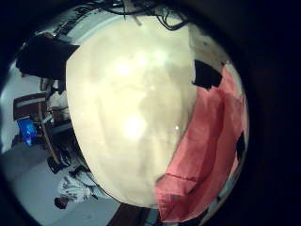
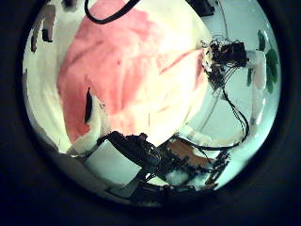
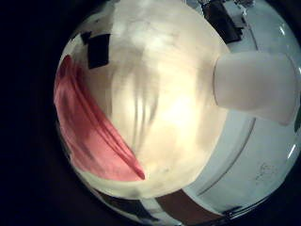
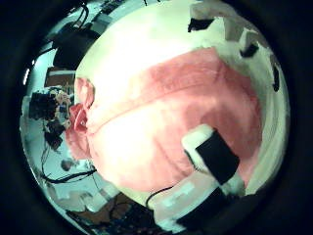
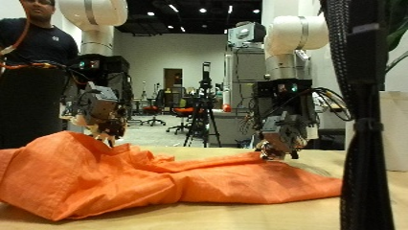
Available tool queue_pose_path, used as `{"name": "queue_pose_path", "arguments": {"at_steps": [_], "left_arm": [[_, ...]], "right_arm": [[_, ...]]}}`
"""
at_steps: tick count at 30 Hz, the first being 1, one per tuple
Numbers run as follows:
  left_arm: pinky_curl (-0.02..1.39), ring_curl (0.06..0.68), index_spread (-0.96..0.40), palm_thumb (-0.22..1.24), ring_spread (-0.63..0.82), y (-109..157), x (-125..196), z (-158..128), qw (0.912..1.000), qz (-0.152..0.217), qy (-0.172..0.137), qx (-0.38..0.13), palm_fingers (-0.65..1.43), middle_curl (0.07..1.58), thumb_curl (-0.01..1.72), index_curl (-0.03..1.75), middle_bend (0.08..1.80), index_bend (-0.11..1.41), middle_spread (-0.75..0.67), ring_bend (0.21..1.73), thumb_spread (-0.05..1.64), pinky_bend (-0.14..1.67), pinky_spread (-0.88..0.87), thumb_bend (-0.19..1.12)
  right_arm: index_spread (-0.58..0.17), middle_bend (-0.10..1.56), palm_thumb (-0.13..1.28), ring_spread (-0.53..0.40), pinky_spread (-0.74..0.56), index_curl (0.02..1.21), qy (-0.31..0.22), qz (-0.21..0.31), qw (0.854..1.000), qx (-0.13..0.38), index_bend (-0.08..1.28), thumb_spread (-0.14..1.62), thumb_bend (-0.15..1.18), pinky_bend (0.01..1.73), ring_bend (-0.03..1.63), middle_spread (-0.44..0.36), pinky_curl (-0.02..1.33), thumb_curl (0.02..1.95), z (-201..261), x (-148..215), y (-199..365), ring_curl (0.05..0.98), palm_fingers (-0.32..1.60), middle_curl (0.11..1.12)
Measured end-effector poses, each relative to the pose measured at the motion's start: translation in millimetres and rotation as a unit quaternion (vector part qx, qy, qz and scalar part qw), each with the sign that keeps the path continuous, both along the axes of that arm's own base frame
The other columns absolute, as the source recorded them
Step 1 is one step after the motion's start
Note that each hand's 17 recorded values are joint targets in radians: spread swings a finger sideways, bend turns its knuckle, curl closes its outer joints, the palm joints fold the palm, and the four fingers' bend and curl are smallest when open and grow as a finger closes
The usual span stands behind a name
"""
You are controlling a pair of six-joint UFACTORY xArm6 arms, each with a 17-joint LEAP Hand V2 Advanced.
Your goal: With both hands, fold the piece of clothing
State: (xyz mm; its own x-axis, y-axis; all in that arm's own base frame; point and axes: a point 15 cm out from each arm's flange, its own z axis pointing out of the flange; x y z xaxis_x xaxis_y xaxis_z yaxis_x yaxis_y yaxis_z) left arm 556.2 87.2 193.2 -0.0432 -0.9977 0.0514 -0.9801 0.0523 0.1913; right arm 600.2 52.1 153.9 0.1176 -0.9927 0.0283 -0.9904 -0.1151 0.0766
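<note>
- Outside view: one crumpled orange cloth garment [image 5: 141,177] lies on the pale wooden table [image 5: 293,213], its long axis running across the table from under the left hand [image 5: 102,117] to under the right hand [image 5: 278,134]. Both hands hang just above it, one over each end, equally near; I see no fabric caught in either, and the fingers look loosely curled and empty, though I cannot tell for certain.
- Left little-finger palm view: the garment [image 1: 202,151] lies along one edge of the bare table [image 1: 122,113].
- Left thumb palm view: the garment [image 2: 132,75] fills much of the view, so it is close below.
- Right little-finger palm view: a strip of garment [image 3: 89,122] beside open table [image 3: 169,104].
- Right thumb palm view: the garment [image 4: 166,113] spreads wide below the palm; a finger [image 4: 213,152] hangs over it.
- Count: one garment, two hands.
</note>
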Motion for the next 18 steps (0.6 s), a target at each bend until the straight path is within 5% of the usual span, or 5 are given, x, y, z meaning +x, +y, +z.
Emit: {"name": "queue_pose_path", "arguments": {"at_steps": [7,11,18], "left_arm": [[0.57,0.318,0.15,0.60,0.34,-17.5,-14.3,19.2,0.9988,0.005,-0.001,-0.048,-0.10,0.57,0.49,0.60,0.19,0.14,0.25,0.64,1.19,0.33,0.36,-0.03],[0.50,0.279,0.16,0.56,0.43,-46.1,-30.6,34.2,0.9958,0.004,0.015,-0.091,-0.10,0.50,0.46,0.52,0.17,0.15,0.31,0.56,1.21,0.28,0.50,-0.02],[0.42,0.238,0.16,0.53,0.53,-102.3,-73.4,30.8,0.9904,-0.042,0.072,-0.111,-0.09,0.40,0.44,0.43,0.16,0.15,0.37,0.47,1.22,0.21,0.58,-0.02]], "right_arm": [[-0.407,0.32,0.47,0.199,0.38,0.47,-0.036,-0.009,0.999,0.002,0.27,1.42,-0.02,0.46,0.46,0.063,0.59,0.26,45.3,7.7,-23.8,0.340,-0.05,0.43],[-0.408,0.31,0.45,0.202,0.38,0.44,-0.045,0.010,0.999,0.001,0.26,1.43,-0.01,0.31,0.40,0.043,0.50,0.24,77.9,-2.7,-25.1,0.309,0.01,0.41],[-0.410,0.26,0.55,0.182,0.35,0.41,0.018,0.040,0.999,-0.003,0.23,1.56,0.05,0.21,0.31,-0.026,0.42,0.23,94.3,-63.2,-34.9,0.273,0.08,0.38]]}}
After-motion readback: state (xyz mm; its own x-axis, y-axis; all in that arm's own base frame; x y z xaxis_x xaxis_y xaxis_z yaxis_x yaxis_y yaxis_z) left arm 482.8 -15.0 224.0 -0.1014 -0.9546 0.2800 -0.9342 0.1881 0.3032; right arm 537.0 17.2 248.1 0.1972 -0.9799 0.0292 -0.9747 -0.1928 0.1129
